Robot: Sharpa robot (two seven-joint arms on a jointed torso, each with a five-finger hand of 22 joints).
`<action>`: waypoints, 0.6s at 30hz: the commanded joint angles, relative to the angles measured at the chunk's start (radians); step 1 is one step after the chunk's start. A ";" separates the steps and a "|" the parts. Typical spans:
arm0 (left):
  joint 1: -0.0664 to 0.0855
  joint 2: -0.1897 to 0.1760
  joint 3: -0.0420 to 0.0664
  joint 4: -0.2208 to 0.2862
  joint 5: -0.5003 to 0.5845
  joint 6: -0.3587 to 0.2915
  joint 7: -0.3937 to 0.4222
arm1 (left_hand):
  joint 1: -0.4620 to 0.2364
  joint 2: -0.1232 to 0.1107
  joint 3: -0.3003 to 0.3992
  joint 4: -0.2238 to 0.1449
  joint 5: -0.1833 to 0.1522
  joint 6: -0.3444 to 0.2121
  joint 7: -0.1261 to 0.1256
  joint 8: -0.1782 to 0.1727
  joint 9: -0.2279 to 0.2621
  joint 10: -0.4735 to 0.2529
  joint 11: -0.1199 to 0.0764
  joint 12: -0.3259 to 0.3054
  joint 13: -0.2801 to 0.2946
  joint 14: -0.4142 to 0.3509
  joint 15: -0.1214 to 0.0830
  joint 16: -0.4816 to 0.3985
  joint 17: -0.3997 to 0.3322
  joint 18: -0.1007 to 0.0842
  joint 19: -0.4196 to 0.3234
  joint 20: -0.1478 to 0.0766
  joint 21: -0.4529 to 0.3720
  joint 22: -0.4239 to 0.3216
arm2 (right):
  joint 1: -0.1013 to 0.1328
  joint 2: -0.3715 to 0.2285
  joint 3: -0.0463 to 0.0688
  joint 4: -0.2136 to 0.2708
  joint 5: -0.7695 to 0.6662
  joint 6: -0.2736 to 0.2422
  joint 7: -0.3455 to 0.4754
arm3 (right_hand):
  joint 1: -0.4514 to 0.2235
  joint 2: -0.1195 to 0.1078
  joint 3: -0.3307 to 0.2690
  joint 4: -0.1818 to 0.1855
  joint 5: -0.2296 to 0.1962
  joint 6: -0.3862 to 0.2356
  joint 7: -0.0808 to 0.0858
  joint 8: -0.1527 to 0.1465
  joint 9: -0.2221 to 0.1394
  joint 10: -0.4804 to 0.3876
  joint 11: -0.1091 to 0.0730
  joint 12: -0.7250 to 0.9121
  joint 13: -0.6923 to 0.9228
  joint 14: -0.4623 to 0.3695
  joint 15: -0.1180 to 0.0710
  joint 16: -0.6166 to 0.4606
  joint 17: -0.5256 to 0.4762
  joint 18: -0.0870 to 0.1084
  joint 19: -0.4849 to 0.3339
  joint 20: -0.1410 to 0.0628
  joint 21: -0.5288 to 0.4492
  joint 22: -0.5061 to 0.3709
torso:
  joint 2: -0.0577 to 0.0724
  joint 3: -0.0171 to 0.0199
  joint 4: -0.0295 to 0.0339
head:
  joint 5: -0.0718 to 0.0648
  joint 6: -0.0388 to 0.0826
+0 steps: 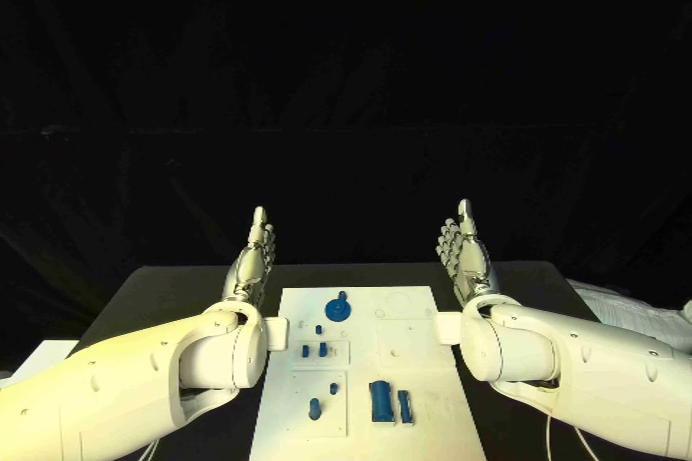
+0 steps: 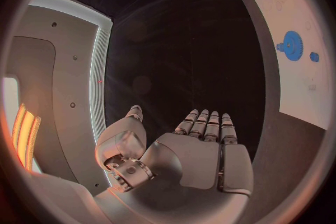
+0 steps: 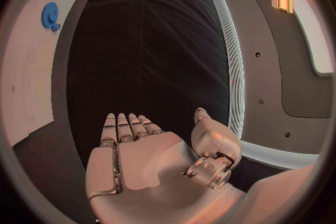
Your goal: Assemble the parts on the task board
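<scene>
The white task board [image 1: 418,381] lies in the middle of the black table. On it are a round blue gear [image 1: 338,308], small blue pegs [image 1: 313,350], a blue piece [image 1: 313,409] near the front and two long blue blocks [image 1: 387,401]. My left hand [image 1: 253,261] is raised beside the board's far left corner, fingers straight and together, holding nothing. My right hand [image 1: 466,251] is raised beside the far right corner, likewise flat and empty. The left hand [image 2: 196,151] and the gear [image 2: 291,45] show in the left wrist view; the right hand [image 3: 140,151] and gear [image 3: 50,13] in the right wrist view.
White papers [image 1: 635,306] lie at the table's right edge. A pale object [image 1: 43,353] sits off the left side. Black cloth hangs behind the table. Bare black tabletop [image 1: 159,301] flanks the board on both sides.
</scene>
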 commanded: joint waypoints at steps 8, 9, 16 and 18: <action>0.000 0.002 0.001 0.002 -0.011 -0.003 0.019 | -0.130 0.000 -0.006 0.000 -0.007 -0.094 0.000 -0.007 -0.001 -0.100 -0.002 -0.006 -0.001 -0.074 0.000 -0.007 -0.002 -0.007 -0.032 0.000 -0.004 -0.005 | 0.000 0.000 0.001 0.002 -0.004 0.001 0.016 | -0.010 0.000 -0.006 -0.001 -0.005 -0.004 0.000 -0.003 -0.001 -0.005 0.001 -0.007 -0.001 -0.006 0.000 -0.004 -0.001 -0.006 -0.005 0.000 -0.004 -0.001 | 0.000 0.0000 0.0000 | 0.000 0.000; 0.000 0.002 0.001 0.002 -0.011 -0.003 0.019 | -0.130 0.000 -0.006 0.000 -0.007 -0.094 0.000 -0.007 -0.001 -0.100 -0.002 -0.006 -0.001 -0.074 0.000 -0.007 -0.002 -0.007 -0.032 0.000 -0.004 -0.005 | 0.000 0.000 0.001 0.002 -0.004 0.001 0.016 | -0.010 0.000 -0.006 -0.001 -0.005 -0.004 0.000 -0.003 -0.001 -0.005 0.001 -0.007 -0.001 -0.006 0.000 -0.004 -0.001 -0.006 -0.005 0.000 -0.004 -0.001 | 0.000 0.0000 0.0000 | 0.000 0.000; 0.000 0.002 0.001 0.002 -0.011 -0.003 0.019 | -0.130 0.000 -0.006 0.000 -0.007 -0.094 0.000 -0.007 -0.001 -0.100 -0.002 -0.006 -0.001 -0.074 0.000 -0.007 -0.002 -0.007 -0.032 0.000 -0.004 -0.005 | 0.000 0.000 0.001 0.002 -0.004 0.001 0.016 | -0.010 0.000 -0.006 -0.001 -0.005 -0.004 0.000 -0.003 -0.001 -0.005 0.001 -0.007 -0.001 -0.006 0.000 -0.004 -0.001 -0.006 -0.005 0.000 -0.004 -0.001 | 0.000 0.0000 0.0000 | 0.000 0.000; 0.000 0.002 0.001 0.002 -0.011 -0.003 0.019 | -0.130 0.000 -0.006 0.000 -0.007 -0.094 0.000 -0.007 -0.001 -0.100 -0.002 -0.006 -0.001 -0.074 0.000 -0.007 -0.002 -0.007 -0.032 0.000 -0.004 -0.005 | 0.000 0.000 0.001 0.002 -0.004 0.001 0.016 | -0.010 0.000 -0.006 -0.001 -0.005 -0.004 0.000 -0.003 -0.001 -0.005 0.001 -0.007 -0.001 -0.006 0.000 -0.004 -0.001 -0.006 -0.005 0.000 -0.004 -0.001 | 0.000 0.0000 0.0000 | 0.000 0.000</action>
